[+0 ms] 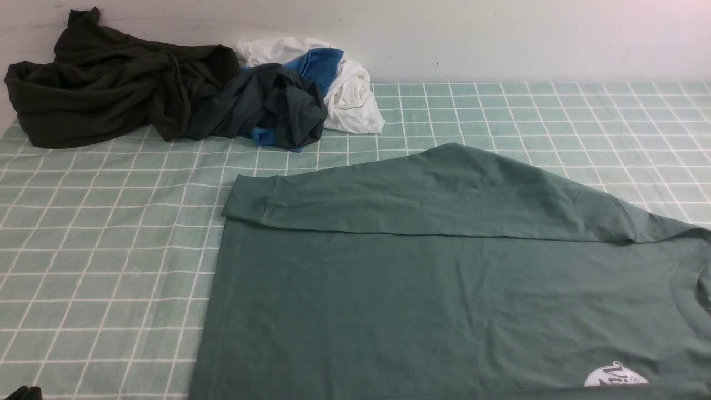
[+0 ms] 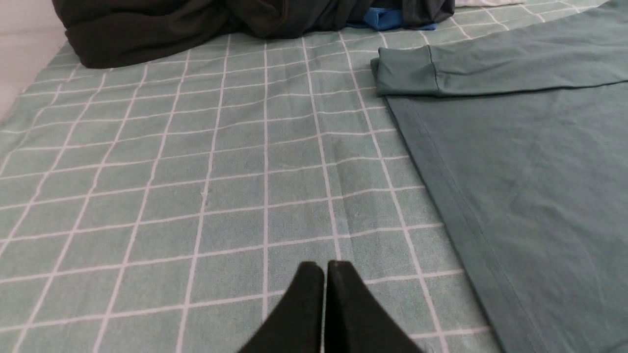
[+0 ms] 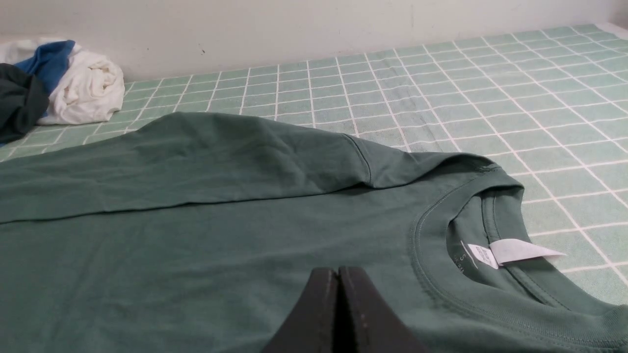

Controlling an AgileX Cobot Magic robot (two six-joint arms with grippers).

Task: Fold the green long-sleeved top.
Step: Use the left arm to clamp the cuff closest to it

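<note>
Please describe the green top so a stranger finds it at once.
On the checked cloth, nearer than the crumpled pile by the wall, lies the green long-sleeved top. Only it is spread flat, sleeves folded over its body, with a white logo.

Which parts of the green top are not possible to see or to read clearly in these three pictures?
- Front view: the white logo on the green long-sleeved top is partly covered by a fold.
- No view shows the whole second sleeve; only a strip of it lies in frame.
- Right wrist view: the neck label print is too small to read.
</note>
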